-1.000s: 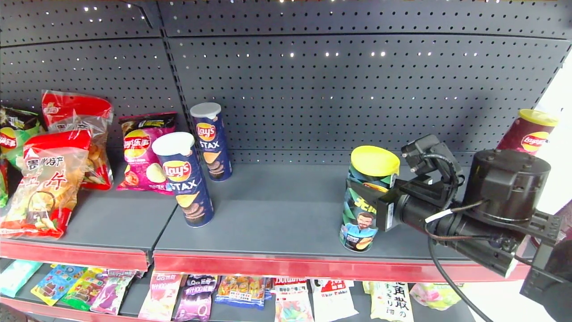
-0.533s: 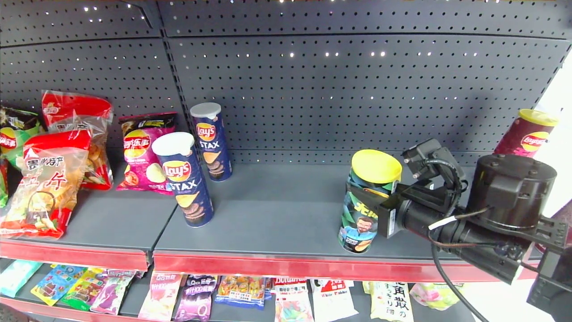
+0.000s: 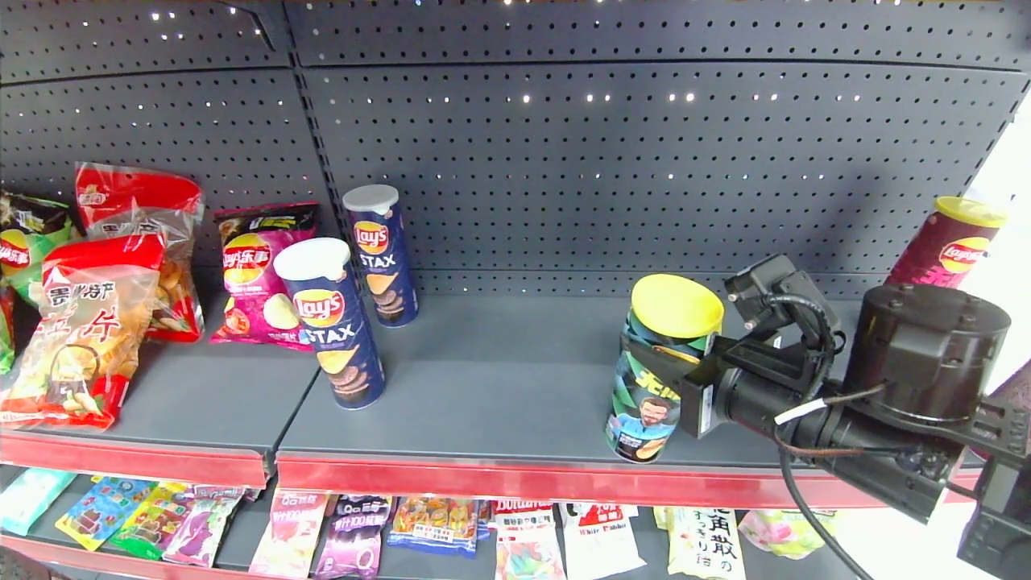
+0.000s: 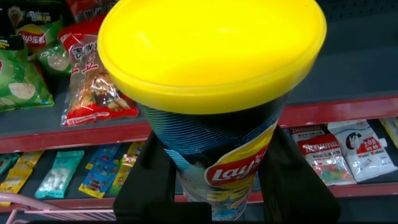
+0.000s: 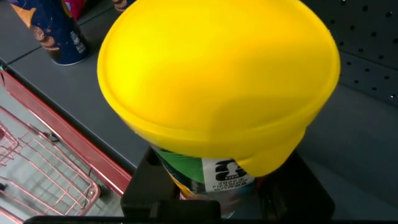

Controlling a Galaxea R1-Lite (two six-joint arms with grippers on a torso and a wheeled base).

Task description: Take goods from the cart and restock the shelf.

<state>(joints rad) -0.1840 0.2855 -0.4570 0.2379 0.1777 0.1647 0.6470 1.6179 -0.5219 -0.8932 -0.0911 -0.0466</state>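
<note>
Grey pegboard shelf [image 3: 483, 387], red front lip. Right gripper [image 3: 672, 366] is clamped on the green chip can [image 3: 644, 411], yellow lid, slightly tilted, at the deck's front right. Left gripper [image 4: 214, 190] grasps a second chip can [image 4: 211, 81], also yellow-lidded, held out before the shelf. Blue chip cans [image 3: 338, 322] stand left of centre.

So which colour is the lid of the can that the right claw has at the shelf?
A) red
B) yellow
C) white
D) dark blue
B: the can in the right claw has a yellow lid, while the white lid tops the front dark blue can further left.
</note>
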